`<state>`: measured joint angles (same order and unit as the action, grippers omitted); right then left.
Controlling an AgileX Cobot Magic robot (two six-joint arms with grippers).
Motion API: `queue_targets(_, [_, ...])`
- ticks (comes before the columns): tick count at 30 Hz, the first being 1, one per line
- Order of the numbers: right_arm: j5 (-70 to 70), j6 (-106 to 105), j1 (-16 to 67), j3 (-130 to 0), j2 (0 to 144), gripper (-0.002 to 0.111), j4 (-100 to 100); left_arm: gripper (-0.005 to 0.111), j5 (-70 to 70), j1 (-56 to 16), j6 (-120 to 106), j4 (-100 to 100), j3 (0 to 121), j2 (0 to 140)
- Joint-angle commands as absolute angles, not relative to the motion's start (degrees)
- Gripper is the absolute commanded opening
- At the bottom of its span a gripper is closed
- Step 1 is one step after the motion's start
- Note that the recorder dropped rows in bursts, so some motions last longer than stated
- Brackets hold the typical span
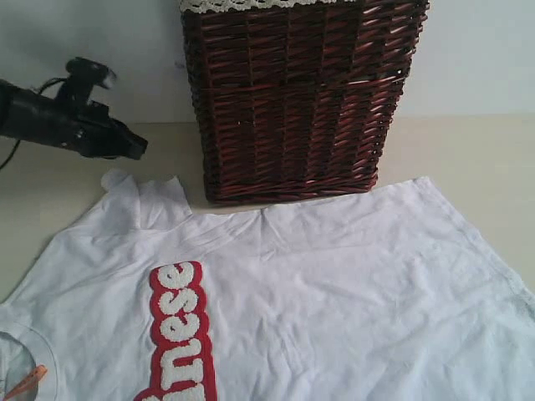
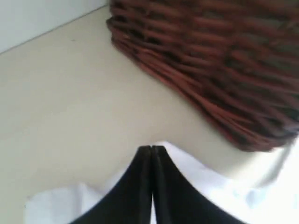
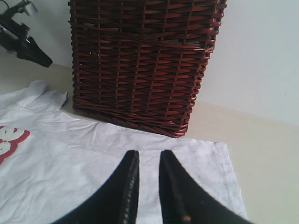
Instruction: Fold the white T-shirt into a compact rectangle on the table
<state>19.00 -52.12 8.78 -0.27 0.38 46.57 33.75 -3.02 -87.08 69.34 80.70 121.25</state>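
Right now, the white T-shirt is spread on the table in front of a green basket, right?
No, the basket is dark reddish-brown wicker, not green; the exterior view shows it. The white T-shirt does lie spread on the table in front of it.

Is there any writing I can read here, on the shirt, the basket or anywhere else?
"nese": fuzzy white letters outlined in red, running sideways on the white T-shirt. Whatever comes before them is cut off at the picture's edge.
Orange collar tag: too small to read.
Basket: no writing visible.
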Motion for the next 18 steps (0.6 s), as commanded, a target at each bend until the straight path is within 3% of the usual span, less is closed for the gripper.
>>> queue_targets(1, [18.9,-52.2,8.9,0.0,0.0,0.017,46.3,0.000,52.5,-0.2,-77.3,53.6,77.0,117.2])
queue_targets(6, [18.9,-52.2,8.9,0.0,0.0,0.017,46.3,0.000,53.3,1.1,-77.6,44.2,68.8,116.4])
queue_targets(12, [18.9,-52.2,8.9,0.0,0.0,0.017,46.3,0.000,40.4,1.0,-84.6,45.8,60.0,116.6])
queue_targets(18, [18.9,-52.2,8.9,0.0,0.0,0.017,46.3,0.000,27.3,0.7,-87.1,48.3,58.8,118.1])
